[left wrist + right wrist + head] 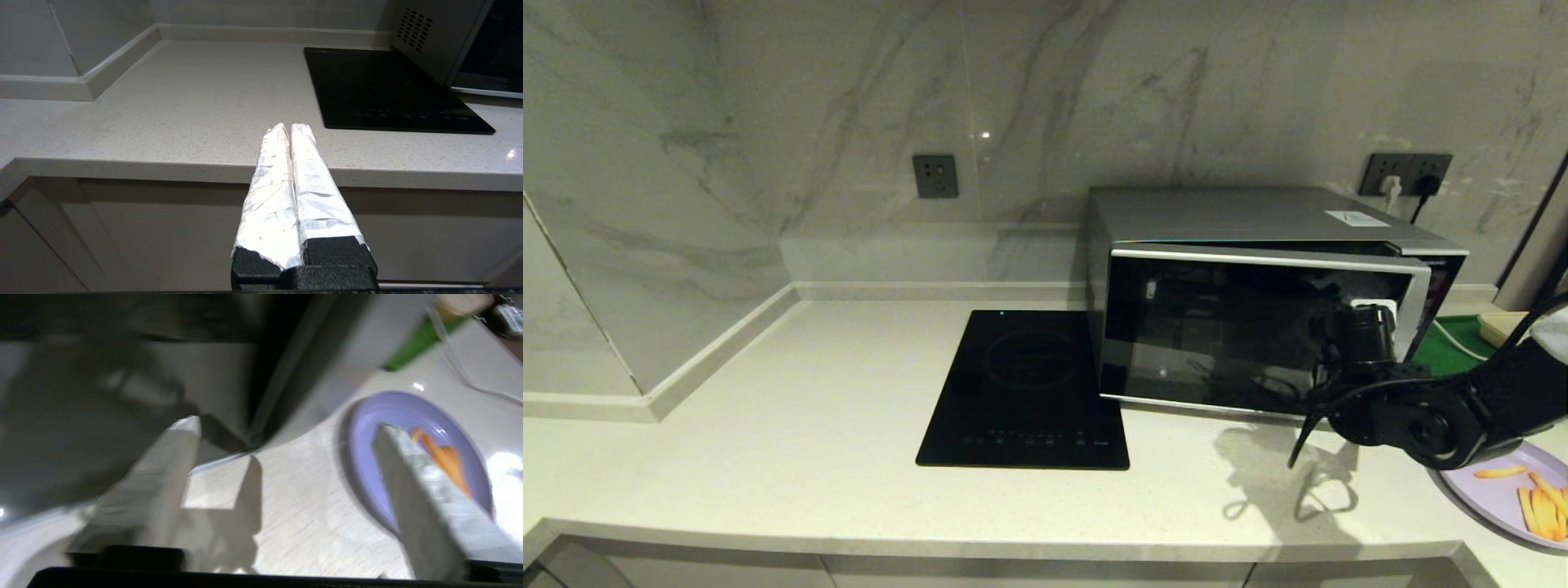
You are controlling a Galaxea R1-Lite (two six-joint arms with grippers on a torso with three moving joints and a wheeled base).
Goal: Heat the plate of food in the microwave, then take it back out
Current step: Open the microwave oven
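The silver-grey microwave stands at the back right of the counter, and its dark glass door hangs slightly ajar at its right edge. In front of that edge my right gripper is open, with nothing between its fingers. The right wrist view shows the right gripper over bare counter, with the door edge beyond. The plate of food, lavender with yellow-orange fries, lies at the counter's front right, under my right forearm. In the right wrist view the plate sits behind one finger. My left gripper is shut and empty, held above the counter's front edge.
A flat black cooktop lies left of the microwave. Behind the microwave's right side are a green tray, a white cable and a pale box. Wall sockets hold plugs. The counter edge runs close to my left fingers.
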